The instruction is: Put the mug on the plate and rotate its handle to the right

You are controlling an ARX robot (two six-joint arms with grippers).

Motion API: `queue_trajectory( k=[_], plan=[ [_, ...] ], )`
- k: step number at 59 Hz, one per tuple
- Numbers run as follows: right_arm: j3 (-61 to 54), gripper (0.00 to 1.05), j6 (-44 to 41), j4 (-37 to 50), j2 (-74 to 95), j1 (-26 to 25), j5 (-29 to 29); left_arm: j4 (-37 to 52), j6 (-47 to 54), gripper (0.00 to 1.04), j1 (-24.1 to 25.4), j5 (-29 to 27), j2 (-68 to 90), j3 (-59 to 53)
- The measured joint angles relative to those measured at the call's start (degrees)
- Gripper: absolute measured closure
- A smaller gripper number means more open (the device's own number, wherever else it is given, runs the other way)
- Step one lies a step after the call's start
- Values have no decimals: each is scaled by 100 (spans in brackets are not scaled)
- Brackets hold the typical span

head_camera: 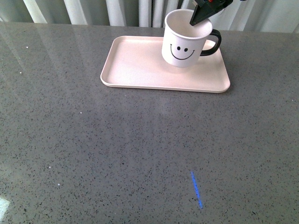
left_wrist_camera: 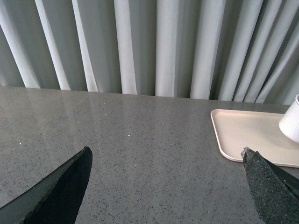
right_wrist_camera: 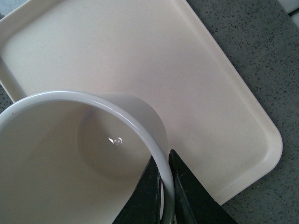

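Observation:
The white mug (head_camera: pixel 181 46) with a black smiley face is on the right part of the pale pink plate (head_camera: pixel 135 65), leaning slightly. Its black handle (head_camera: pixel 213 43) points right. My right gripper (head_camera: pixel 197 17) comes down from above and is shut on the mug's rim near the handle, one finger inside the cup. In the right wrist view the fingers (right_wrist_camera: pixel 191 198) pinch the mug (right_wrist_camera: pixel 56 154) wall over the plate (right_wrist_camera: pixel 187 70). My left gripper (left_wrist_camera: pixel 166 154) is open over bare table, left of the plate (left_wrist_camera: pixel 243 135) and the mug (left_wrist_camera: pixel 292 122).
The grey speckled tabletop (head_camera: pixel 117 149) stretches wide in front of the plate. A short blue mark (head_camera: pixel 196 189) lies on it near the front. Pale pleated curtains (left_wrist_camera: pixel 149 46) hang behind the table's far edge.

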Motion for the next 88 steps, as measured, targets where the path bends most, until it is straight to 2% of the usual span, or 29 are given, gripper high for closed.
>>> queue_trajectory(
  k=[46,74,78,80,88],
  plan=[
    [-164,103,-286,9,245,199,37,0,0,9,0,0,0,0],
    [367,103,-417,-256,568,201,136,-2,0,9,0,0,0,0],
    [367,96,-439,-254,568,201,162,0,0,9,0,0,0,0],
    [367,87,-446,-260,575,201,166,0,0,9,0,0,0,0],
    [385,70,-457,-302,597,201,160,0,0,9,0,0,0,0]
  ],
)
